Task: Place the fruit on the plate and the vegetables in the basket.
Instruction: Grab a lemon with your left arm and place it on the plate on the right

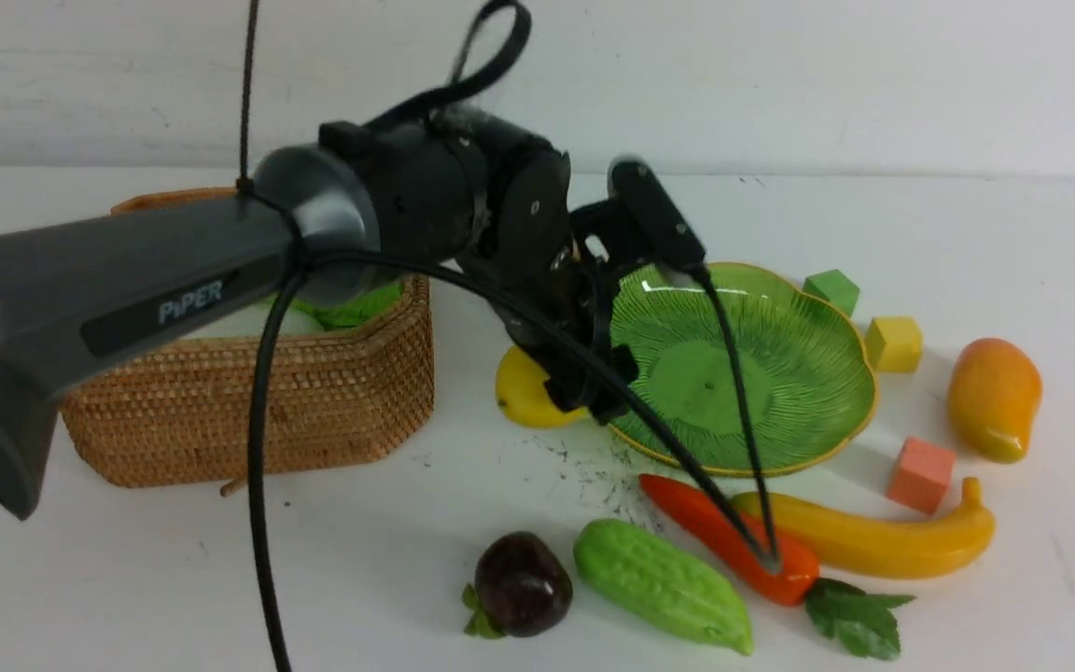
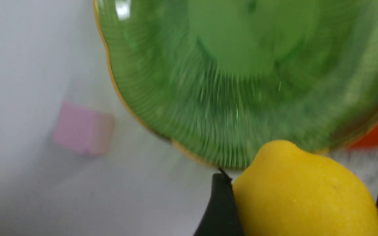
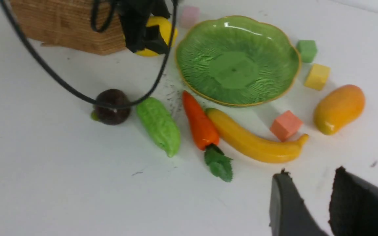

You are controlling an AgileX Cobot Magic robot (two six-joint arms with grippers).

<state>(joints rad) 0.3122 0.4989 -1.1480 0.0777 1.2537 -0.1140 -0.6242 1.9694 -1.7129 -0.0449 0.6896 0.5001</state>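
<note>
Lemon [image 2: 307, 196] grasped in left claw [image 2: 304, 203], beside plate [image 1: 743, 373]. Right claw [image 3: 310, 180] parted, nothing between. Mango [image 1: 995, 397] on worktop [image 1: 360, 560].

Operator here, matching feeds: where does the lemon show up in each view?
Front: centre, at the left gripper, beside the plate.
Left wrist: lower right, lemon between the fingers.
Right wrist: upper left of centre.
Shared landmark: the green plate.

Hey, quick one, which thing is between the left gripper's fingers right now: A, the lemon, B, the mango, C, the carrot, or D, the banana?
A: the left wrist view shows the yellow lemon between the two dark fingers.
</note>
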